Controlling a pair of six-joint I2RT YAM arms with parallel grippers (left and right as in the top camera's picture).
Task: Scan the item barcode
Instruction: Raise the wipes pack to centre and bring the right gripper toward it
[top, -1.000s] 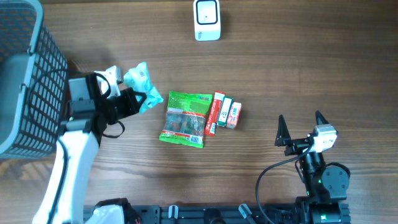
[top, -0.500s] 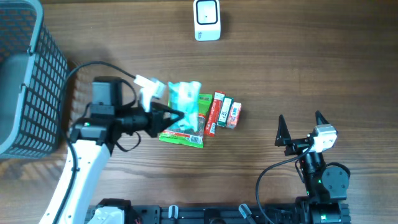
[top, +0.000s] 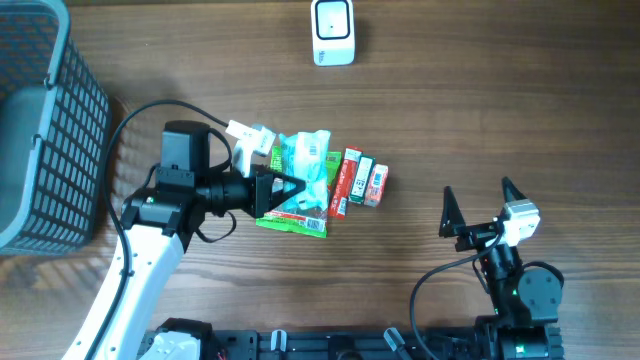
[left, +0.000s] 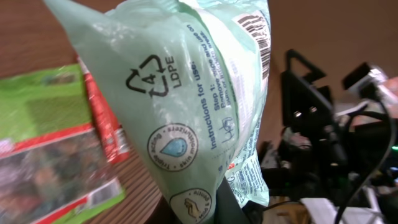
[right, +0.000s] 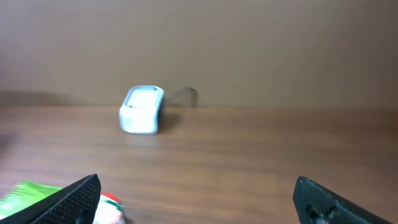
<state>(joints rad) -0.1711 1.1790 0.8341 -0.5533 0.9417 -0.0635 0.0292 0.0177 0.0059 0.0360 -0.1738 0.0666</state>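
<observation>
While clamped in left gripper (top: 287, 188) | pouch (top: 306, 160) hangs over green packet (top: 296, 221)

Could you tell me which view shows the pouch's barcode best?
The left wrist view: the pouch fills the frame and its barcode shows along the edge. Overhead, the pouch is small, with no barcode legible. The right wrist view shows no barcode.
</observation>
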